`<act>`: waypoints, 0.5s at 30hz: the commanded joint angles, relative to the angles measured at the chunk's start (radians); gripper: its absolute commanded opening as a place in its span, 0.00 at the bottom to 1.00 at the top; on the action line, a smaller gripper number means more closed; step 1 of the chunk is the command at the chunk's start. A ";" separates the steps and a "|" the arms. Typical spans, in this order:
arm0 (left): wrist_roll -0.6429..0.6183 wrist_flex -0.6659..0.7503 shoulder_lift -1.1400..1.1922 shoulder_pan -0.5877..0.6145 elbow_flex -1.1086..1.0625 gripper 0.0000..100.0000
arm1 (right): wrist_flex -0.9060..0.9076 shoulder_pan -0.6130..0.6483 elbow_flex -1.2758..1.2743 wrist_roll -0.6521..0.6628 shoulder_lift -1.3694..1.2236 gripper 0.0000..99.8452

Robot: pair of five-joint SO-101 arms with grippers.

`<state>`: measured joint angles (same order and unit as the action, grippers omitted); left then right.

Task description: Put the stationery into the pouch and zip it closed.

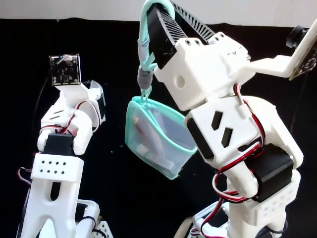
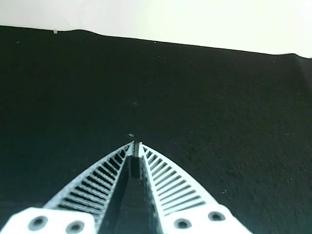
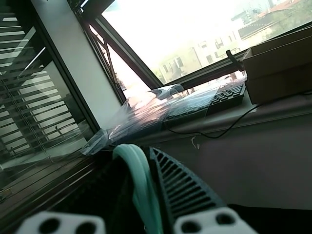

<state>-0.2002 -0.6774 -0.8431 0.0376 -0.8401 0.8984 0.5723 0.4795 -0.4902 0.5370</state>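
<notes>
Detail inside the pouch [image 1: 158, 141] is hard to read: through its see-through mint wall the stationery [image 1: 151, 141] shows as a few pale sticks, 1 with a reddish part, and what each is cannot be told, nor whether the zip along the top is shut. The pouch hangs in the air, tilted, from 1 corner by its strap [image 1: 145, 54], well above the black cloth [image 2: 219, 97]. The high view shows the right arm raised tall and close to the camera, its bulk cutting off the pouch's right edge; the right gripper [image 1: 166, 7] points up, and its tips run past the top edge of the picture. The right wrist view adds what the high view cannot: the strap [image 3: 139, 180] sits pinched between the 2 fingers of the right gripper [image 3: 139, 153], and beyond it are a window, a keyboard [image 3: 204, 102] and a cardboard box [image 3: 278, 63] on a sill. The left arm [image 1: 64, 134] stands lower at the left, bent forward. In its own wrist view the left gripper [image 2: 136, 145] has its tips pressed together with nothing between them, over the cloth.
</notes>
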 commanded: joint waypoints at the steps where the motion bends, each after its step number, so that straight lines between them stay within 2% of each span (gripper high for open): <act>1: 0.008 0.015 -0.016 0.012 0.042 0.01 | -0.025 0.013 0.015 -0.011 0.019 0.01; 15: 0.008 0.015 -0.016 0.012 0.008 0.01 | 0.019 0.110 0.088 -0.011 0.010 0.01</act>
<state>-0.2002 -0.6774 -0.8431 0.0437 -0.8401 0.9106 0.6506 0.5224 -0.4902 0.5370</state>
